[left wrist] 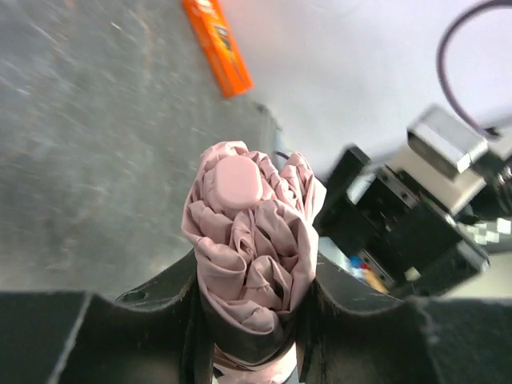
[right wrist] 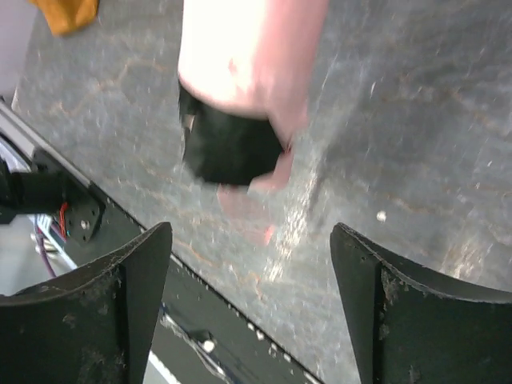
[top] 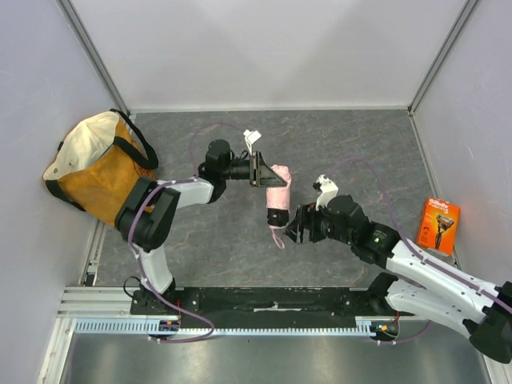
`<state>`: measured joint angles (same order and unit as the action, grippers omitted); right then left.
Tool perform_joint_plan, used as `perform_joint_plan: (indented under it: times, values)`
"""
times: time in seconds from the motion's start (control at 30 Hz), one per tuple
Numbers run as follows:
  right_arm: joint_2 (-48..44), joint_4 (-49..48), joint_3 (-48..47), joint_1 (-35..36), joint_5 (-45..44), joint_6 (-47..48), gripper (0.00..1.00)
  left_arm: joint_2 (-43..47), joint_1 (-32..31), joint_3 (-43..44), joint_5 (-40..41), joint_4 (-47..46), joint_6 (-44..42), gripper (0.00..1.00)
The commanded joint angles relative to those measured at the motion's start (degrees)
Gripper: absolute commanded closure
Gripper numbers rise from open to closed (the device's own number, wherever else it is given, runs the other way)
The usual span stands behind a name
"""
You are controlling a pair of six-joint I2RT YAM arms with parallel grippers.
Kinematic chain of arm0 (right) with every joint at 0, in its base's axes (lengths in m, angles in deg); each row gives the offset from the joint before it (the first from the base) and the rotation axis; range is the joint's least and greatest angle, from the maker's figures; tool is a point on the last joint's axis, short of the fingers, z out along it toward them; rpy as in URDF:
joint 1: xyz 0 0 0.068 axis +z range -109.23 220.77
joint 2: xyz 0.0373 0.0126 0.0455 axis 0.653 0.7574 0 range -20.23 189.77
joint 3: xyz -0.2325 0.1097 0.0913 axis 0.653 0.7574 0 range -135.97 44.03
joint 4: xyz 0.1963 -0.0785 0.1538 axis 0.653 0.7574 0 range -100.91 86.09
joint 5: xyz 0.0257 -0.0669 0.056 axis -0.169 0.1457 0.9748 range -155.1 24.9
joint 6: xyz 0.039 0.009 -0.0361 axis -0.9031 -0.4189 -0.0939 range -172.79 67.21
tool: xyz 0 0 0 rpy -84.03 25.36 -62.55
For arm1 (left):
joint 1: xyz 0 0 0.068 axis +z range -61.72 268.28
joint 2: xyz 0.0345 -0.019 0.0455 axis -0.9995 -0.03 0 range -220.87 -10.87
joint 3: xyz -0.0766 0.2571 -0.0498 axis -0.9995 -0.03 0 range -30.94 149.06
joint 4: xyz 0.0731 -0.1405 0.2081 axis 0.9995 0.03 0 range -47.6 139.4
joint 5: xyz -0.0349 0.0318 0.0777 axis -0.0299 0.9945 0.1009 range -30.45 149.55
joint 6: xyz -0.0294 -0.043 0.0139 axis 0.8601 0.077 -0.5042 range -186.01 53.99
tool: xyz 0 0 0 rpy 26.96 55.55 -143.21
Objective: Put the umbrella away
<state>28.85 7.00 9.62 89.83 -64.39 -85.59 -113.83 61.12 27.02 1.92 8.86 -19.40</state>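
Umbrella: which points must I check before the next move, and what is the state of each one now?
1. Left end effector shut on the umbrella: ok.
2. Right end effector open: ok.
3. Black handle between the right fingers: not ok, it is ahead of them.
4. Mouth of the bag open to receive the umbrella: cannot tell from the top view.
5. Box out of the way between umbrella and bag: ok, it lies at the far right and the bag at the far left.
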Motion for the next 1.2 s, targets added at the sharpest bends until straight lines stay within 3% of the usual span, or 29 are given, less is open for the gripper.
perform_joint_plan:
  times: [0.0, 0.07, 0.17, 0.27, 0.33, 0.47, 0.6, 0.83, 0.93, 1.0, 1.13, 1.17]
  values:
    - [1.81, -13.59, -0.66, -6.77, 12.19, -2.35, 0.12, -7.86, -0.44, -2.94, -10.58, -58.95, 37.63, 0.98]
    - [2.51, -17.45, 0.66, -9.58, 16.85, -3.67, 0.11, -8.84, -0.70, -2.93, -10.66, -61.73, 39.35, 0.98]
    - [4.44, -17.47, 1.19, -13.62, 17.04, -4.46, 0.10, -6.83, -0.70, -5.39, -9.79, -59.29, 35.49, 0.98]
    - [6.90, -27.72, 4.17, -17.76, 23.70, -8.40, 0.11, -3.23, -0.88, -6.88, -9.00, -47.91, 27.25, 0.98]
    - [9.88, -34.23, 5.40, -17.86, 28.01, -11.23, 0.12, -1.03, -1.05, -7.33, -8.38, -42.33, 22.32, 0.98]
    - [14.20, -47.15, 7.78, -17.68, 32.16, -17.02, 0.17, -1.02, -0.97, -7.42, -7.15, -41.78, 22.03, 0.98]
    - [16.22, -51.91, 7.43, -16.45, 32.60, -18.27, 0.22, -1.19, -1.49, -6.98, -5.83, -40.73, 21.50, 0.98]
    - [17.89, -59.48, 9.89, -13.73, 31.99, -20.29, 0.53, 0.12, -1.76, -6.19, -3.81, -38.80, 21.42, 0.98]
    - [17.54, -58.61, 10.42, -13.55, 29.71, -20.55, 0.79, 2.22, -1.93, -6.27, -2.58, -33.81, 18.36, 0.98]
    - [17.37, -55.03, 9.28, -13.55, 28.39, -20.12, 0.98, 5.12, -1.85, -6.45, -0.66, -25.30, 13.97, 0.89]
    - [16.14, -47.19, 6.21, -13.55, 26.45, -16.70, 1.00, 10.75, -1.23, -6.98, 2.60, -11.66, 5.08, 0.50]
    - [15.70, -45.96, 5.68, -13.55, 25.84, -16.16, 1.00, 11.72, -0.80, -6.89, 3.04, -9.11, 4.29, 0.29]
